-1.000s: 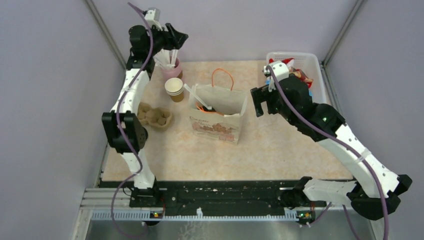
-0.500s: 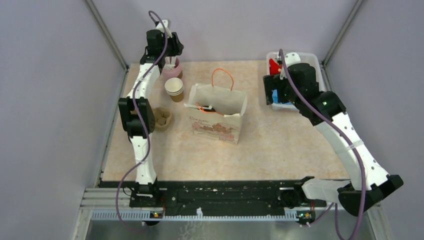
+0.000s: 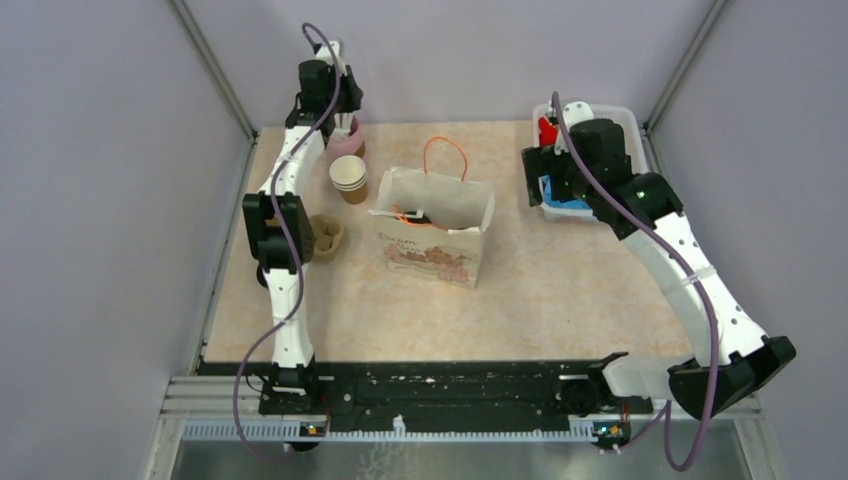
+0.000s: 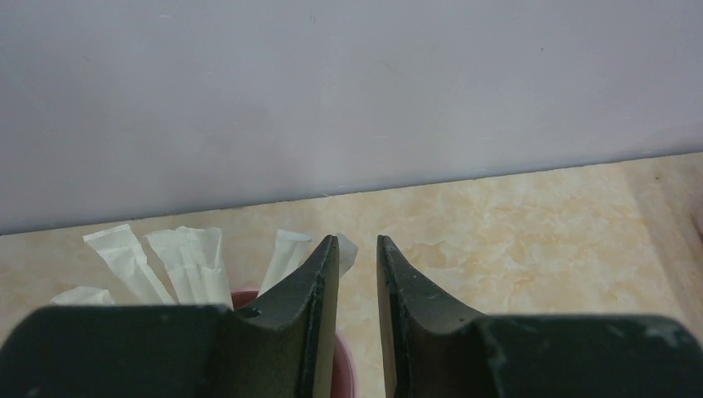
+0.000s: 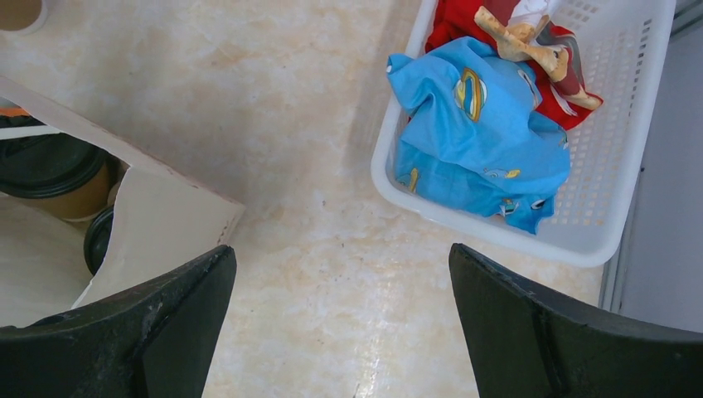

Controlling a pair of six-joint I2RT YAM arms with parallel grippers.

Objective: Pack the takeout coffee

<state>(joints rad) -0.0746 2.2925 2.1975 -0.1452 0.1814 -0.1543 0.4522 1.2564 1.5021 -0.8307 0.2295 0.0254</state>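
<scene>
Table (image 3: 560, 300) carrying open paper bag (image 3: 435, 240). Right claw (image 5: 340, 253) hovering right of bag, spread wide, empty. Left claw (image 4: 356, 242) hanging far-left of bag over straws (image 4: 186, 265), jaws standing a slit apart; straw caught or not, cannot tell. Lidded coffees (image 5: 41, 162) sitting inside bag. Judging: pinching one straw only, squarely, before lifting.

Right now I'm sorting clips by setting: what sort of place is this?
Probably a walled robot test cell staged as a takeout coffee counter: paper bag holding lidded cups, spare cup stack, wrapped straws.
</scene>
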